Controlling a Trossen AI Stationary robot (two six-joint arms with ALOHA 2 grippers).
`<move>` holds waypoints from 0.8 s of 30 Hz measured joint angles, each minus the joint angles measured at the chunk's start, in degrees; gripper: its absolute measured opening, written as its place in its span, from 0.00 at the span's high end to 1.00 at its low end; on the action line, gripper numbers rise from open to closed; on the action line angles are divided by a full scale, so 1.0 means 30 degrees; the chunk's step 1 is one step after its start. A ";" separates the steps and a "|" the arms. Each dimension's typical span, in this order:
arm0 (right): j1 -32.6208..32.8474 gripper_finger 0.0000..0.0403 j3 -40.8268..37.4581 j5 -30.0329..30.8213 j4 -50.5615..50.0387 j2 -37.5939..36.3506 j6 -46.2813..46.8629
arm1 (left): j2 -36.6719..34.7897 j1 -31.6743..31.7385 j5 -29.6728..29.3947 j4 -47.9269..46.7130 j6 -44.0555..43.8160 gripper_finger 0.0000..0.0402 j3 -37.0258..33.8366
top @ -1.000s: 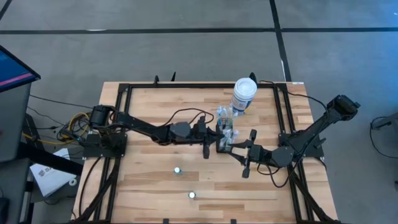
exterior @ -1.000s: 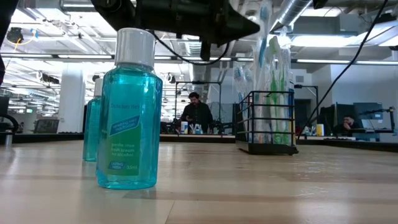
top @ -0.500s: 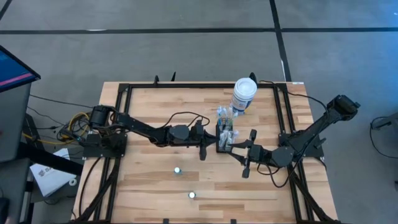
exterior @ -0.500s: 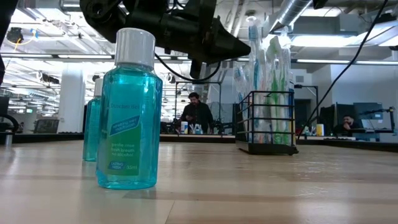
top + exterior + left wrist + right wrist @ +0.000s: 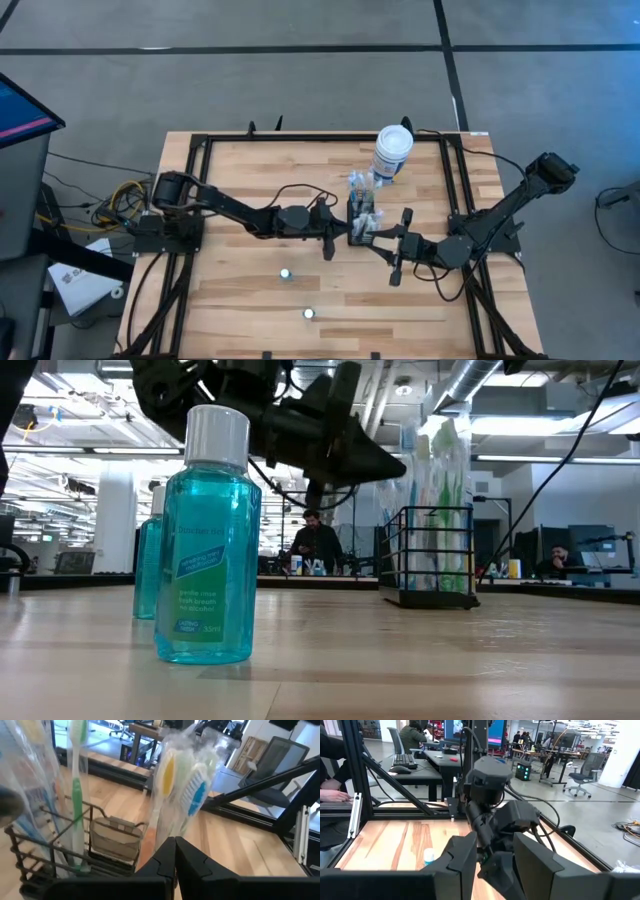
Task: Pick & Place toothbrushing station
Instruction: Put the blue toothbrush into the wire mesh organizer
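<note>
The toothbrushing station point(image 5: 362, 220), a small black wire caddy holding wrapped toothbrushes, stands upright on the table at its middle. It also shows in the low view point(image 5: 430, 565) and the left wrist view point(image 5: 75, 852). My left gripper point(image 5: 343, 228) is shut, just left of the caddy, its tips point(image 5: 175, 842) right at the wrapped toothbrushes point(image 5: 185, 785). My right gripper point(image 5: 376, 240) is open at the caddy's near right corner, pointing toward the table's left. In the right wrist view point(image 5: 492, 842) it faces my left arm, and the caddy does not show there. My left gripper points its shut fingertips point(image 5: 400, 460), slanting down from the table's left, at the wrapped toothbrushes standing in the caddy point(image 5: 425, 460). I cannot tell whether they touch. Whether my right gripper touches the caddy cannot be told either.
A white canister with a blue label point(image 5: 392, 152) stands beyond the caddy near the far edge. Two small blue mouthwash bottles point(image 5: 286, 272) point(image 5: 308, 313) stand toward the near edge; one fills the low view's left point(image 5: 208, 540). A black frame point(image 5: 200, 150) rims the table.
My left gripper has come down and tipped forward beside the caddy, its tips now level with the toothbrush heads. The caddy and my right gripper have stayed where they were.
</note>
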 joint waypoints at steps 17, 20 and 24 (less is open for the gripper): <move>0.0000 0.70 0.0000 -0.0005 -0.0076 0.0000 0.0000 | 0.0072 0.0045 0.0001 0.0058 0.0327 0.92 -0.0001; 0.0000 0.70 0.0000 -0.0002 -0.0074 0.0000 0.0000 | 0.0072 0.0045 0.0008 0.0051 0.0460 0.88 -0.0001; 0.0000 0.70 0.0000 -0.0017 -0.0207 0.0000 0.0007 | 0.0072 -0.0038 0.0008 0.0044 0.0479 0.82 -0.0001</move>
